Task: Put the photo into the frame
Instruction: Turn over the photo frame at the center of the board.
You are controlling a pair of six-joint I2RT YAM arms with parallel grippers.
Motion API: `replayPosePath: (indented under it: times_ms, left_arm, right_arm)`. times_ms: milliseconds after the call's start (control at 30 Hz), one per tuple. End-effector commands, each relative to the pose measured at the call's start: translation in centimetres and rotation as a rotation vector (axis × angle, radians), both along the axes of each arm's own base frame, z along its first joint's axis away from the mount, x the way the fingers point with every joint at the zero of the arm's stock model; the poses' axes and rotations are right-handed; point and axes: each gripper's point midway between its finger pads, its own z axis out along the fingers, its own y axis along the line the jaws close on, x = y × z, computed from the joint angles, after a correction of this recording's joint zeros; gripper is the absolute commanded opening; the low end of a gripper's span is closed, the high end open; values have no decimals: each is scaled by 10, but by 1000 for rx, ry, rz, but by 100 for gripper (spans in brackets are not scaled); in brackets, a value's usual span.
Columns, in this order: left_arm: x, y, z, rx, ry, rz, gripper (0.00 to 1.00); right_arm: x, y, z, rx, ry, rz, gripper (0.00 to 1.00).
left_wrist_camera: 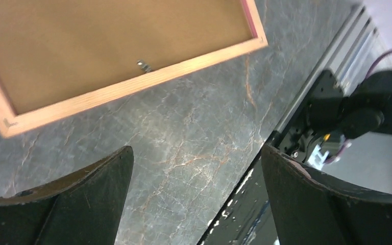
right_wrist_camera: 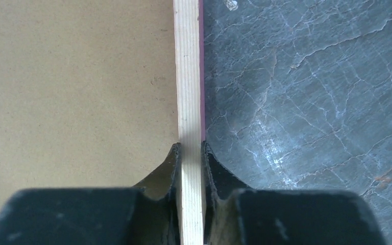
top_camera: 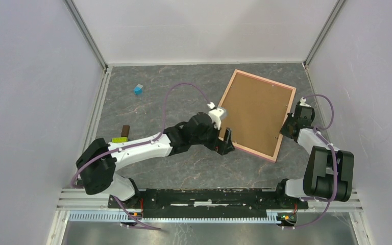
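The frame [top_camera: 265,80] lies at the back right of the table, back side up, its salmon-pink rim around a plain brown backing board [top_camera: 255,112]. The photo is hidden or out of view. My right gripper [top_camera: 289,126] is shut on the frame's right rim; in the right wrist view its jaws [right_wrist_camera: 190,148] pinch the pale wooden rim [right_wrist_camera: 187,76] beside the board [right_wrist_camera: 71,92]. My left gripper [top_camera: 226,143] is open and empty just off the frame's near left corner. In the left wrist view it [left_wrist_camera: 196,153] hangs over bare table below the rim [left_wrist_camera: 132,87].
A small blue block [top_camera: 138,89] lies at the back left. A brown block [top_camera: 125,131] and a yellow-green piece [top_camera: 118,139] lie by the left wall. A metal clip [left_wrist_camera: 143,65] sits on the frame's inner edge. Walls enclose three sides.
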Motion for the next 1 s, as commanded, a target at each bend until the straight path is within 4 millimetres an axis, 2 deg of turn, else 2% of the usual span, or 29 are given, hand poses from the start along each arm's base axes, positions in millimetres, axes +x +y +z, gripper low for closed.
replayPosePath:
  times_ms: [0,67,133,200,300,400,533,667,733,767,833,867,967]
  left_arm:
    - [3,-17,16,153,-328,-110,100]
    - [-1,-25,18,219,-451,-170,100]
    - [-5,-34,18,256,-515,-221,100]
    - [-8,-42,19,256,-508,-244,100]
    - [-15,-52,23,225,-488,-284,100]
    - [-22,-57,25,194,-469,-295,100]
    - [-31,-61,25,197,-508,-321,100]
    - [-40,-66,23,243,-617,-396,100]
    - [-43,-70,18,277,-678,-426,100]
    - [-45,-72,15,297,-709,-445,100]
    - [-47,-76,6,343,-754,-480,100]
    - [-45,-79,1,366,-776,-488,100]
    - [-41,-88,-14,442,-877,-528,100]
  right_arm:
    - [9,9,12,40,-62,35,11]
    - [9,12,16,48,-70,53,0]
    - [10,10,23,33,-84,57,1]
    - [10,6,27,7,-92,53,24]
    - [7,3,23,-15,-72,50,41]
    - [3,2,13,-17,-51,45,46]
    - [-4,2,-5,-14,-9,41,47]
    - [-10,7,-19,-2,28,46,43]
    - [-11,10,-18,0,37,56,35]
    - [-9,12,-15,2,35,66,28]
    - [-5,16,0,-4,23,85,7]
    - [-3,17,9,-10,9,90,1]
    - [-2,22,34,7,-33,69,0]
